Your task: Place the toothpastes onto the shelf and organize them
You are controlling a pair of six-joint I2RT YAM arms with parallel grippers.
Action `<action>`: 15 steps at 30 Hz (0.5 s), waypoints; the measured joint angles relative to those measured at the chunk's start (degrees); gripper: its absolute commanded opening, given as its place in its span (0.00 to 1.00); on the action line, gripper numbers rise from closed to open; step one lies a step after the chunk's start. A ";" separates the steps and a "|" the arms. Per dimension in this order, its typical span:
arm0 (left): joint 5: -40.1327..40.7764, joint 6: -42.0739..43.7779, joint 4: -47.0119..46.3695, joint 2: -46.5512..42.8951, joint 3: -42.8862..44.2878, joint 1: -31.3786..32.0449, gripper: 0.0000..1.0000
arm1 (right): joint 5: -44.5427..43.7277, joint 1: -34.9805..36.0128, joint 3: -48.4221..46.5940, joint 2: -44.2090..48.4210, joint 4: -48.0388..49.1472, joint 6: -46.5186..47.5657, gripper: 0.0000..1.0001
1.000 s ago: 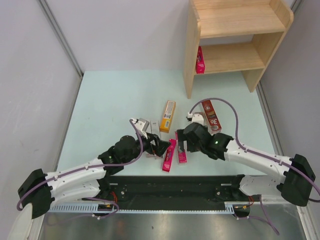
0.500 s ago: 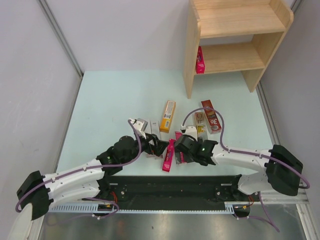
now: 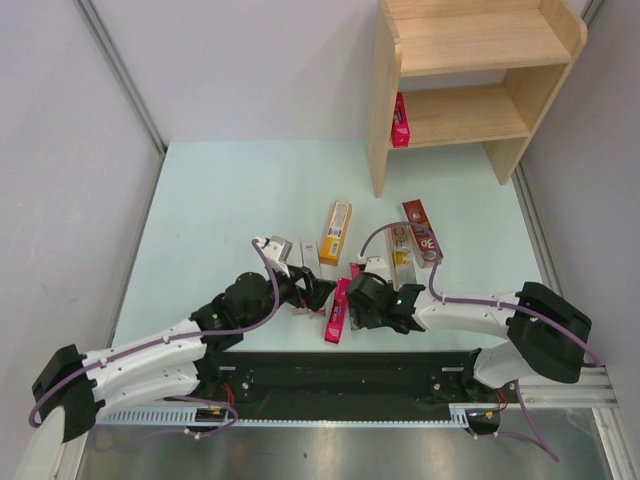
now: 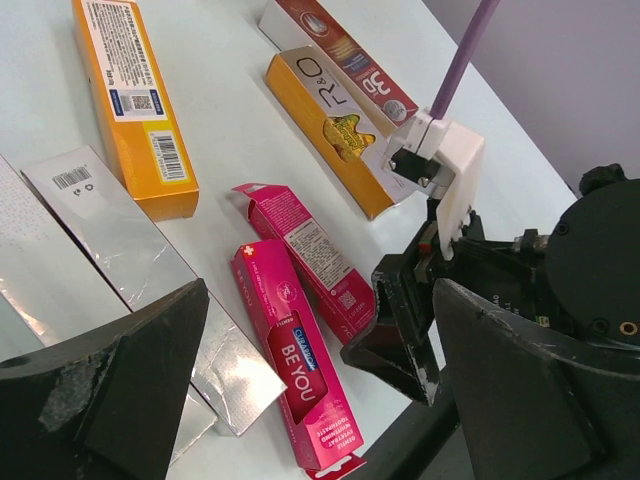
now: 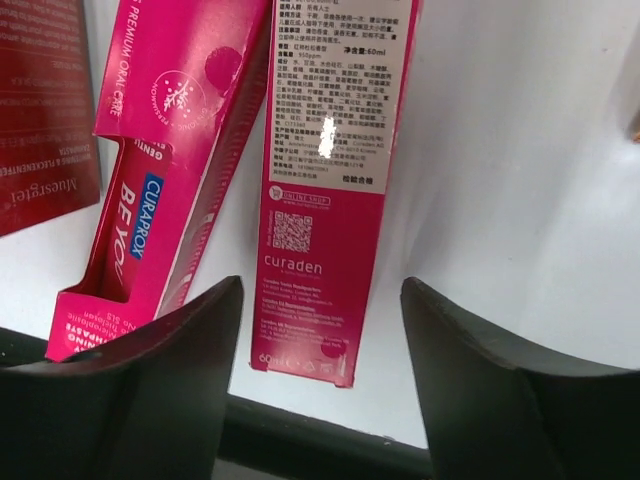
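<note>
Top external view first: the shelf [image 3: 470,40] stands at the far right of the desk [image 3: 230,200]. One shelved carton [image 3: 400,120] already sits upright against the left panel on its lower board, which I take as the start of your row. The remaining toothpastes lie flat in a loose cluster near the arms: an orange carton [image 3: 337,231], a gold carton [image 3: 402,252], a dark red carton [image 3: 424,232], silver cartons [image 3: 300,252] and two pink ones. Your right hand [image 3: 358,300] is down over the pink pair, and the left hand [image 3: 318,292] hangs just beside them. Left wrist view shows the left hand released, fingers wide and holding nothing, above the BE YOU carton [image 4: 295,370] and the silver ones; it looks ready for a later pick. Right wrist view shows why the right hand is low: its fingers [image 5: 150,380] straddle the near end of the Curaden carton [image 5: 330,190] across its narrow width. They are apart, with a sliver of desk showing on the right, so it is not yet clamped. The BE YOU carton lies just beside it on the left, so that finger could catch it.
</note>
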State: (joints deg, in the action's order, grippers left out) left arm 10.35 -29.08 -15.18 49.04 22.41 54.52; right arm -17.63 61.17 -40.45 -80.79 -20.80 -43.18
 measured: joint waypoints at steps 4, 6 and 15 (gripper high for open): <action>0.09 0.00 0.70 -0.52 0.00 0.00 1.00 | 0.31 0.02 0.07 -1.70 1.27 -0.55 0.40; 0.20 -0.02 1.16 -0.96 0.00 0.00 1.00 | 0.13 0.00 0.07 -1.79 1.29 -0.87 0.36; 3.28 0.26 5.14 -2.12 0.55 0.00 1.00 | 0.35 -0.31 0.59 0.24 1.14 -0.70 0.35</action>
State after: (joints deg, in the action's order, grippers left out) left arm 13.63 -28.82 -10.04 46.92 22.96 54.52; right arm -17.28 60.86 -39.86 -80.55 -19.66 -43.88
